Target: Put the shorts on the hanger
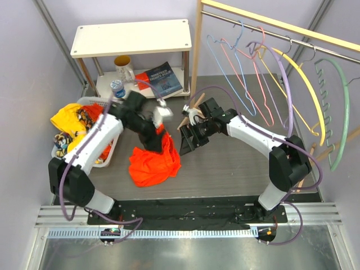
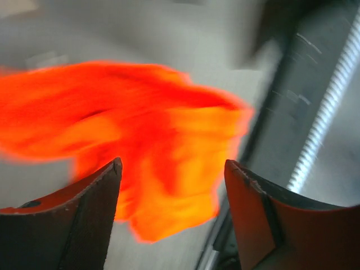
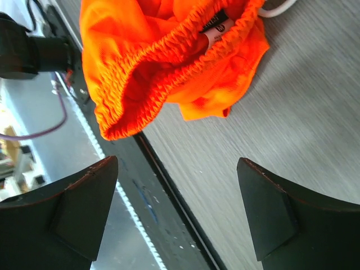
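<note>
The bright orange soft fabric shorts [image 1: 153, 162] are lying crumpled in a heap on the grey wood-grain worktop [image 1: 225, 169], near its front edge and between the two arms; the heap is running roughly from the near left up toward the far right, where a peak of cloth is rising under the left arm's wrist, though which way the legs are pointing cannot be told. In the right wrist view the gathered elastic waistband is gaping open toward the camera, with a loop of white drawstring [image 3: 277, 8] showing at the top edge. The left gripper [image 2: 171, 185] is hovering over the blurred orange cloth with its jaws spread wide and nothing between them. The right gripper [image 3: 177, 185] is likewise gaping wide and empty, above bare worktop just beside the waistband. The thin light-blue wire hanger [image 1: 239, 67] is hanging from the metal rod [image 1: 270, 22] at the rack's left part, well apart from the shorts, among pink, lilac and yellow hangers.
</note>
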Tool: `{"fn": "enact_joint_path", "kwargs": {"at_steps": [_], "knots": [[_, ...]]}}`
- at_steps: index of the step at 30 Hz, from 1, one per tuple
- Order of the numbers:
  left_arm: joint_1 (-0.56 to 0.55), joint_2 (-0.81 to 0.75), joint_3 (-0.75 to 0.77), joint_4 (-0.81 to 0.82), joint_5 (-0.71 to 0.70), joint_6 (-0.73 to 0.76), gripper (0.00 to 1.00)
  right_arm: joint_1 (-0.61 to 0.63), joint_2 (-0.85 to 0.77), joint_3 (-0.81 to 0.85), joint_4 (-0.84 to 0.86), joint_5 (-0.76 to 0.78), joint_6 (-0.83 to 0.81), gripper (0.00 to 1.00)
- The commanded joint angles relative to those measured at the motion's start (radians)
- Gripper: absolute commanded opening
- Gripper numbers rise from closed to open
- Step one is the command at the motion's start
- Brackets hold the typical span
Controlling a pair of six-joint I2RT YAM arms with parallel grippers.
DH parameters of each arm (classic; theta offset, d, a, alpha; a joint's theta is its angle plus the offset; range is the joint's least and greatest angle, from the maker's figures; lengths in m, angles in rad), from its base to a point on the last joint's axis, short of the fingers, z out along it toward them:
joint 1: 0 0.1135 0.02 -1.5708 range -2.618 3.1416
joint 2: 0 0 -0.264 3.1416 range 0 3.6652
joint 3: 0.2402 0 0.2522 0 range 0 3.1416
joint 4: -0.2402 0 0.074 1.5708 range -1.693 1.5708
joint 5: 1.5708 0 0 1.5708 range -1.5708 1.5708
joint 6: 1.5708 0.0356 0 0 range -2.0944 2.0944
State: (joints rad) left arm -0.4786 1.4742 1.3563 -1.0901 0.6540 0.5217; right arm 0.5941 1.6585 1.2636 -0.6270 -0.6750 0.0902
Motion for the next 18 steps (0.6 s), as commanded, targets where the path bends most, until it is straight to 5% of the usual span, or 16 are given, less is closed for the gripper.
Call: {"fn": "enact_joint_path", "kwargs": {"at_steps": [1, 7, 14, 16, 18], "knots": [[0.3, 0.106, 0.102, 0.044, -0.026, -0.028, 0.83, 0.019, 0.015, -0.012, 0.11, -0.058, 0.103, 0.93], [0.322, 0.251, 0.136, 0.255, -0.188, -0.149, 0.86, 0.104, 0.047, 0.003, 0.203, -0.057, 0.238, 0.99], [0.321, 0.483, 0.273, 0.282, -0.243, -0.31, 0.84, 0.174, 0.076, -0.001, 0.201, -0.026, 0.276, 0.99], [0.314, 0.515, 0.283, 0.276, -0.225, -0.324, 0.82, 0.18, 0.11, -0.006, 0.179, -0.003, 0.252, 0.96], [0.304, 0.544, 0.279, 0.277, -0.206, -0.328, 0.79, 0.177, 0.157, 0.008, 0.135, -0.005, 0.224, 0.81]]}}
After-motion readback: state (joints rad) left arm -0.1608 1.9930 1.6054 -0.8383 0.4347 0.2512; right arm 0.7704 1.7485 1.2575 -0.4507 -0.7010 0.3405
